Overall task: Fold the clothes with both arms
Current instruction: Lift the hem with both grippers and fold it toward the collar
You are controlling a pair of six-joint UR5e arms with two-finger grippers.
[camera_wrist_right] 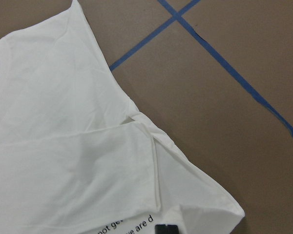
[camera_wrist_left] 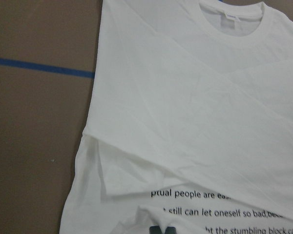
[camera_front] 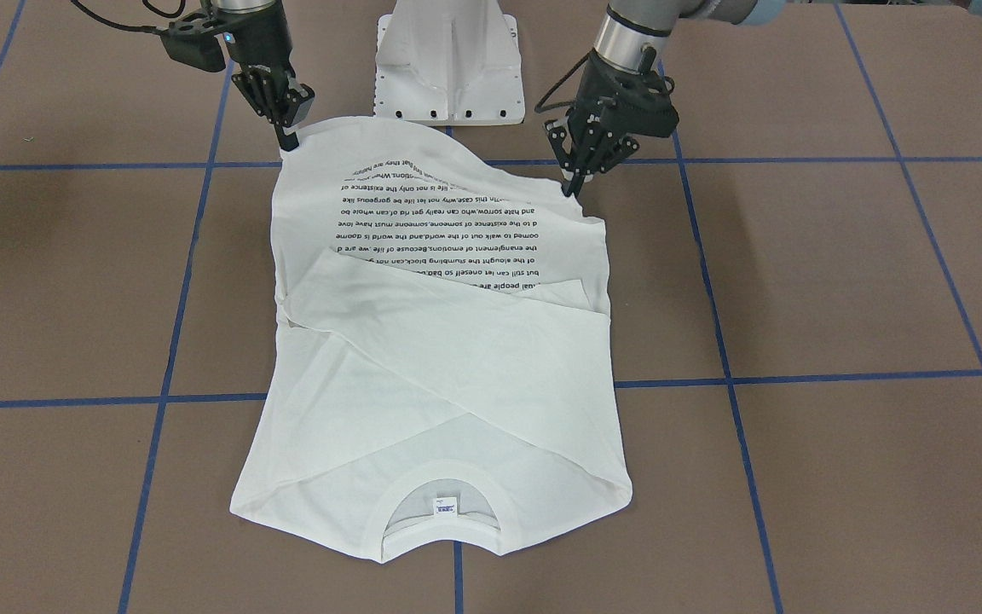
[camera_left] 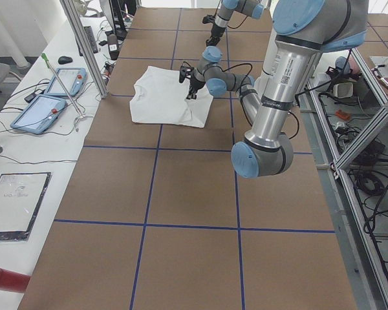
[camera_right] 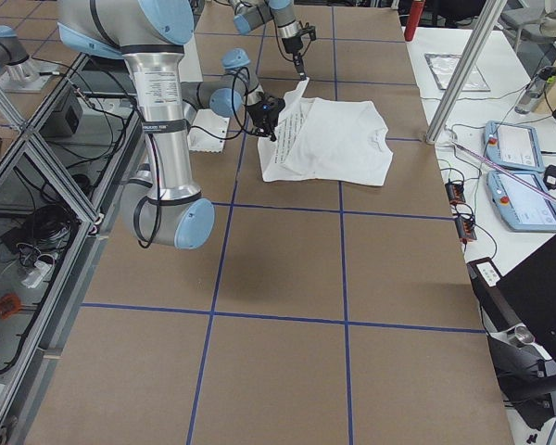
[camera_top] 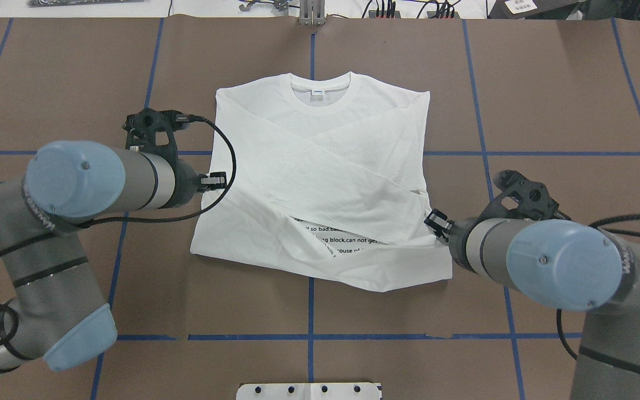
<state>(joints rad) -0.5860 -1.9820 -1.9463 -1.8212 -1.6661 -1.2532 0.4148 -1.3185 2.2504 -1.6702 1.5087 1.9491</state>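
I see the white cotton T-shirt (camera_front: 423, 375) lying front up in the middle of the matte brown table (camera_front: 840, 281), which blue tape lines (camera_front: 840, 376) divide into large squares. The ribbed round collar (camera_front: 440, 472) is at the far end from the robot, with a small label (camera_front: 444, 506) inside the neck. Both long sleeves (camera_front: 457, 341) are folded flat across the chest and cross each other in broad diagonal bands. Below them the block of small black text (camera_front: 440, 230) shows on soft, lightly creased cloth.

At the near end the hem is lifted off the table. The right gripper (camera_front: 288, 141) has its jaws pinched closed on the hem's right corner. The left gripper (camera_front: 574, 183) is clamped the same way on the left corner, which sits lower. The cloth sags in a shallow curve between them, in front of the white pedestal base (camera_front: 450, 64).
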